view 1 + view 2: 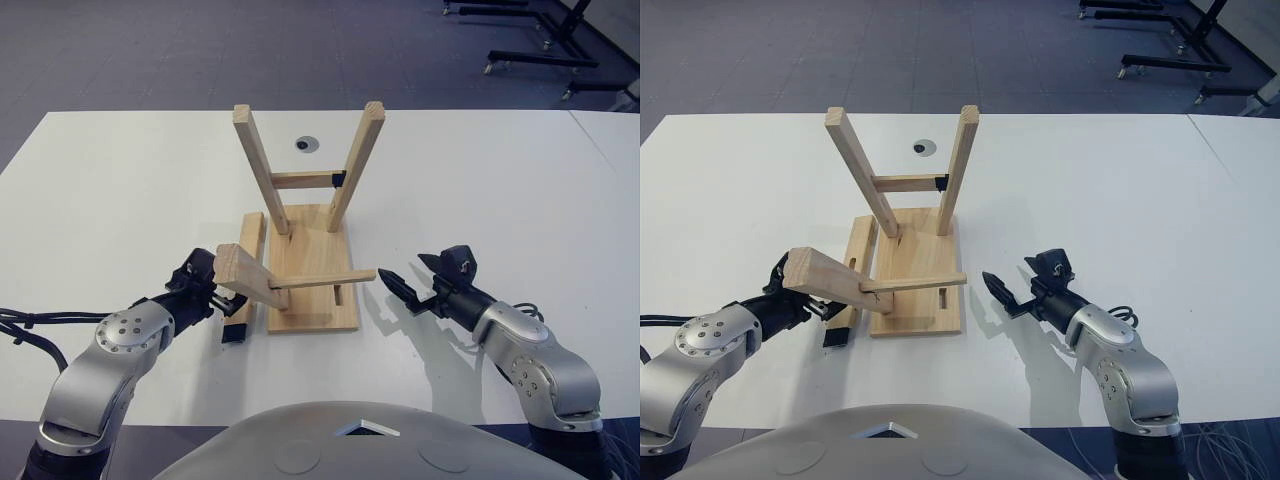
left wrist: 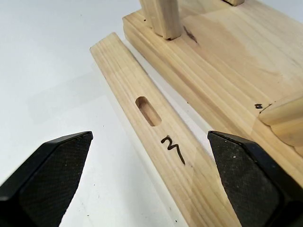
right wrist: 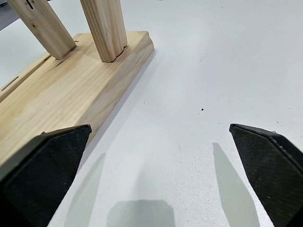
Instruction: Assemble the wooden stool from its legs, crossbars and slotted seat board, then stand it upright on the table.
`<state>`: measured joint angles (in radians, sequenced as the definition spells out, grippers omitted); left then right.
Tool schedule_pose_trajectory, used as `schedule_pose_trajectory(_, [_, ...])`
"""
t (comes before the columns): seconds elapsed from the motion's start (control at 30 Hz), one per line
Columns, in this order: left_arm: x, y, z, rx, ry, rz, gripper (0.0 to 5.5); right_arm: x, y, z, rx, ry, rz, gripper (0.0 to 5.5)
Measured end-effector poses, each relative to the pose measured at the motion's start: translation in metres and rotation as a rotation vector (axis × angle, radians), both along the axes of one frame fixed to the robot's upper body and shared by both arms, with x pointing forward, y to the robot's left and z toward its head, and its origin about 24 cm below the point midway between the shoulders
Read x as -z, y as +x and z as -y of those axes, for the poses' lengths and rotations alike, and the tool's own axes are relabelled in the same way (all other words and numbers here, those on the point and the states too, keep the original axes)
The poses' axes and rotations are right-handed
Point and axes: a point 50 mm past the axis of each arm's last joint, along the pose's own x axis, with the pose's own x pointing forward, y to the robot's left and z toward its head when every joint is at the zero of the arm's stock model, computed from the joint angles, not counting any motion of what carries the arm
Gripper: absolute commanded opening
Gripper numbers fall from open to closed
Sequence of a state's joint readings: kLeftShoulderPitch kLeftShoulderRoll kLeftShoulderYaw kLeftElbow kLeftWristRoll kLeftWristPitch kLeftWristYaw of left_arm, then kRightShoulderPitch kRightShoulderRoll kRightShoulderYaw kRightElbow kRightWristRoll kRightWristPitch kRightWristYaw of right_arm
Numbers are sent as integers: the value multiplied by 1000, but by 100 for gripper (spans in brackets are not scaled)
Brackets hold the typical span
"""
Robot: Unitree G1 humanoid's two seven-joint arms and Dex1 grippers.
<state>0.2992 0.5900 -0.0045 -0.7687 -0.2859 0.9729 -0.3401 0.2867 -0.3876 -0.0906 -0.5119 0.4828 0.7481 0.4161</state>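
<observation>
Two pale wooden legs (image 1: 262, 170) on the seat board (image 1: 312, 250)

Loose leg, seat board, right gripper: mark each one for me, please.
loose leg (image 2: 152, 135): left wrist view, upper face beside the slot.
seat board (image 1: 312, 250): left eye view, bare face near its middle.
right gripper (image 1: 400, 264): left eye view, midway between its open fingertips.
</observation>
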Motion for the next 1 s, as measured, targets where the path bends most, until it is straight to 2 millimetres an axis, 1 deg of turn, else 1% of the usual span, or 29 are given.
schedule_pose_trajectory(0.2, [6,0,-7,-26,30,-41,446,0,1,1,17,6,5,540])
schedule_pose_trajectory(0.33, [7,1,-5,-64,-32,-49,446,2,0,-6,1,22,4,540])
schedule_pose_trajectory(0.5, [-3,11,-8,-127,-96,-26,446,4,-5,-7,10,26,-6,540])
schedule_pose_trajectory(0.53, [-4,12,-8,-129,-95,-25,446,5,-5,-7,11,26,-7,540])
schedule_pose_trajectory(0.67, [2,7,-7,-113,-48,-95,446,5,-5,-9,18,38,-4,540])
schedule_pose_trajectory(0.8, [3,4,0,-100,-83,-142,446,5,-5,-10,18,41,0,540])
schedule_pose_trajectory(0.87, [0,7,6,-90,-124,-132,446,8,-7,-14,9,44,-11,540])
schedule_pose_trajectory(1.0, [-3,9,8,-109,-157,-140,446,10,-9,-18,17,57,-18,540])
